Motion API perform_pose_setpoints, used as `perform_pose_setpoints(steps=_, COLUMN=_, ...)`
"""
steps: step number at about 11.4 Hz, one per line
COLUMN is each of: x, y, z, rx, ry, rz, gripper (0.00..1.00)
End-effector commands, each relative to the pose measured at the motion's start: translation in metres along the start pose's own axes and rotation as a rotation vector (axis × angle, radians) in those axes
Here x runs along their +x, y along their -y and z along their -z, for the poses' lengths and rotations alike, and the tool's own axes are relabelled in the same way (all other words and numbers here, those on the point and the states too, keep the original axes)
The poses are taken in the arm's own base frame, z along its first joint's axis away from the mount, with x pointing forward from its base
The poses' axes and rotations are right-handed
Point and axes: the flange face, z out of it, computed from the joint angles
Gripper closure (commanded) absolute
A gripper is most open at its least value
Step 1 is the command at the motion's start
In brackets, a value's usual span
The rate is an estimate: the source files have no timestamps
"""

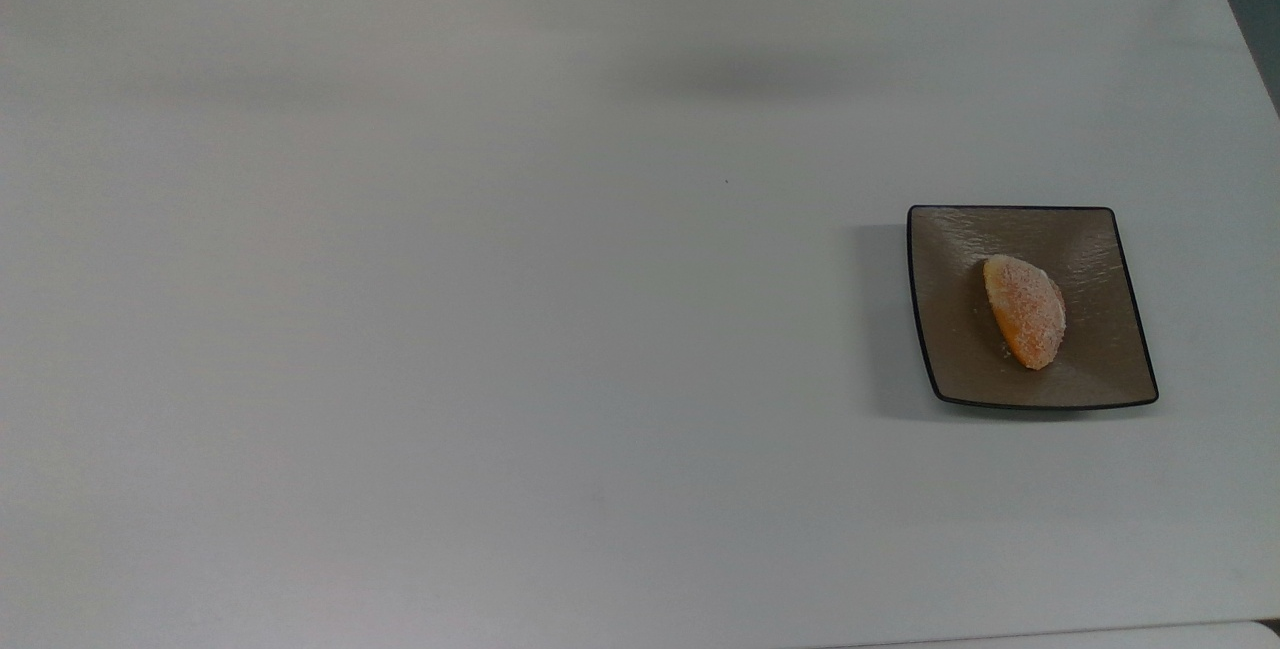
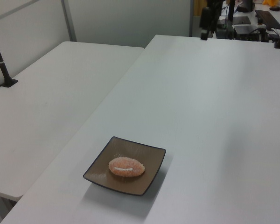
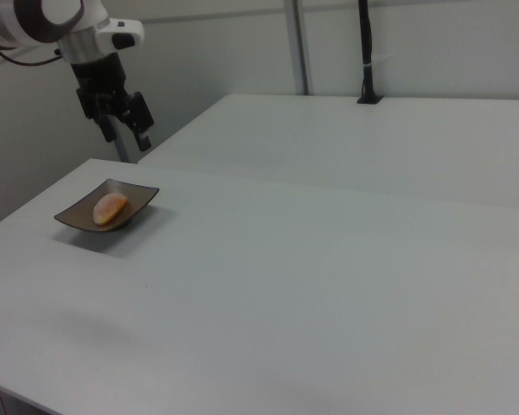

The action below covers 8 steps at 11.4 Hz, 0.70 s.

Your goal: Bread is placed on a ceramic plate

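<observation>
Orange-brown and sugar-dusted, the bread (image 1: 1025,312) is lying near the middle of the plate (image 1: 950,349), its long axis running from about eleven o'clock to five o'clock in the top view. In the left view its white cream stripe is facing up. The plate is sitting flat on the desk (image 1: 500,329), toward three o'clock in the top view. Judging by its look, the bread is handling light and soft, so a gentle pinch across its short width, clear of the cream, would be suiting it best; a hard squeeze is risking a dent. The claw (image 3: 121,118) is hanging in the air well apart from the plate, toward twelve o'clock of it in the right view, its fingers spread and carrying nothing. The placing is looking done.
</observation>
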Motion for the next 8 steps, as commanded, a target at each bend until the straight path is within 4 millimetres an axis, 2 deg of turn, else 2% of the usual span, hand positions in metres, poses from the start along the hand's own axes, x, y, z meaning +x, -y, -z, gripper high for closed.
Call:
perform_pose_setpoints(steps=1, x=-0.035, y=-0.041, z=0.003, rx=-0.015, ry=0.032, rz=-0.074, gripper=0.0)
perform_pose_setpoints(steps=2, x=-0.037, y=-0.053, z=-0.002, rx=-0.017, ry=0.044, rz=-0.094, gripper=0.0)
perform_pose_setpoints(steps=4, x=-0.032, y=-0.055, z=-0.009, rx=-0.006, ry=0.045, rz=-0.055, gripper=0.0)
perform_pose_setpoints(steps=8, x=-0.002, y=-0.069, z=-0.019, rx=0.023, ry=-0.064, rz=0.151, gripper=0.0)
